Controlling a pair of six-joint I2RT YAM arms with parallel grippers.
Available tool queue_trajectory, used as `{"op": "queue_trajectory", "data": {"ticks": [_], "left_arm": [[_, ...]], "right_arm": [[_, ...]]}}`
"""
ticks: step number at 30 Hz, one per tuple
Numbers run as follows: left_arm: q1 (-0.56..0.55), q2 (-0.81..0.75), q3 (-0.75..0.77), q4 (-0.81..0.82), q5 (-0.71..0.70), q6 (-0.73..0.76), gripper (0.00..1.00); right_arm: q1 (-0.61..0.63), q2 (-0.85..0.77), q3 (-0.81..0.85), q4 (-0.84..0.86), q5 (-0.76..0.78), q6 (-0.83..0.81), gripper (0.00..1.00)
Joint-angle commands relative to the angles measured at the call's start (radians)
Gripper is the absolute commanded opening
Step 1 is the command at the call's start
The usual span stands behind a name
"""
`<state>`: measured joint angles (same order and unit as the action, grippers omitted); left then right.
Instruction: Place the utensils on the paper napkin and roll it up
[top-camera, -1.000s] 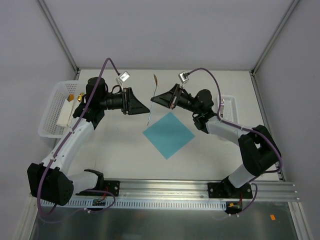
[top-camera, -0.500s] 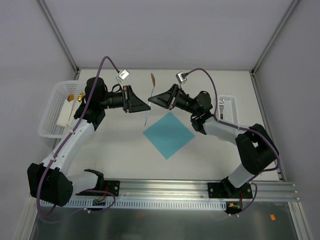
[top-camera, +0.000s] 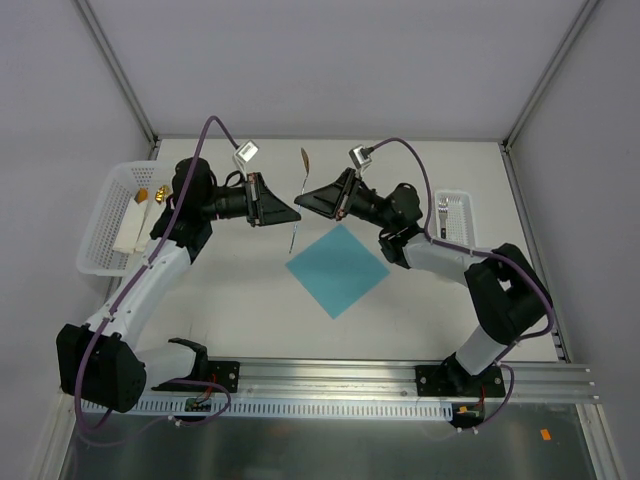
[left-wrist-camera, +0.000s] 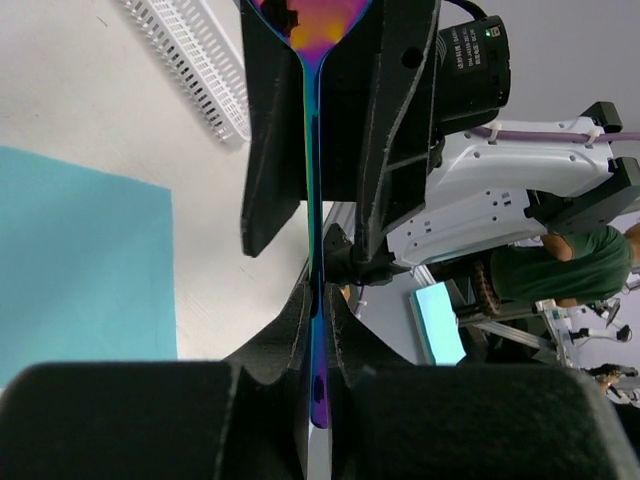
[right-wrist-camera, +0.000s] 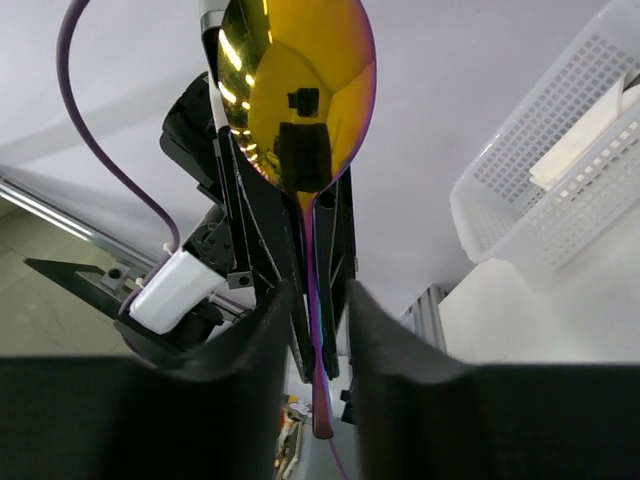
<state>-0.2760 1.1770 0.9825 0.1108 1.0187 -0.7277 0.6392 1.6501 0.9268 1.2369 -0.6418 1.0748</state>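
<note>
A spoon (top-camera: 301, 190) with a shiny gold-purple bowl is held off the table between my two grippers, bowl toward the back wall. My left gripper (top-camera: 296, 213) is shut on its iridescent handle (left-wrist-camera: 316, 200), with the fingertips (left-wrist-camera: 296, 310) pinching it near its middle. My right gripper (top-camera: 300, 198) faces the left one. It is open, its fingers (right-wrist-camera: 268, 340) straddling the handle (right-wrist-camera: 314, 300) with a gap on each side. The spoon's bowl (right-wrist-camera: 297, 90) fills the top of the right wrist view. The teal paper napkin (top-camera: 337, 270) lies flat on the table, below and right of the spoon; it also shows in the left wrist view (left-wrist-camera: 80, 270).
A white basket (top-camera: 96, 250) at the left edge holds white rolled napkins (top-camera: 131, 225); it also shows in the right wrist view (right-wrist-camera: 540, 200). A small white tray (top-camera: 458, 222) at the right holds another utensil (top-camera: 441, 210). Grey walls enclose the table.
The right gripper and the spoon have shifted slightly left. The right arm has reached further toward the left gripper.
</note>
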Motion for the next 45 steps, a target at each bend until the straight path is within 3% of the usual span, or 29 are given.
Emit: {"op": "queue_trajectory", "data": {"ticks": [1, 3, 8, 13, 16, 21, 27, 45], "left_arm": [[-0.017, -0.011, -0.011, 0.049, -0.025, -0.022, 0.00], [-0.025, -0.007, -0.022, 0.011, -0.113, -0.024, 0.00], [-0.074, 0.053, 0.004, -0.190, -0.387, 0.046, 0.00], [-0.205, 0.165, 0.079, -0.431, -0.659, 0.111, 0.00], [-0.311, 0.211, 0.087, -0.450, -0.842, 0.076, 0.00], [-0.388, 0.364, 0.155, -0.520, -0.897, 0.071, 0.00], [-0.440, 0.579, 0.349, -0.654, -1.060, 0.105, 0.00], [-0.548, 0.845, 0.567, -0.732, -1.161, 0.042, 0.00]], "right_arm": [[0.001, 0.004, 0.035, 0.018, 0.011, -0.006, 0.44], [-0.012, -0.018, 0.029, -0.077, 0.019, -0.035, 0.57], [-0.110, -0.162, -0.057, -0.370, 0.077, -0.157, 0.62], [-0.268, -0.436, -0.131, -0.946, 0.210, -0.451, 0.68], [-0.292, -0.593, -0.097, -1.270, 0.339, -0.617, 0.72], [-0.309, -0.746, -0.057, -1.549, 0.487, -0.797, 0.79], [-0.308, -0.819, -0.097, -1.628, 0.545, -0.819, 0.99], [-0.309, -0.799, -0.111, -1.694, 0.542, -0.937, 0.99]]}}
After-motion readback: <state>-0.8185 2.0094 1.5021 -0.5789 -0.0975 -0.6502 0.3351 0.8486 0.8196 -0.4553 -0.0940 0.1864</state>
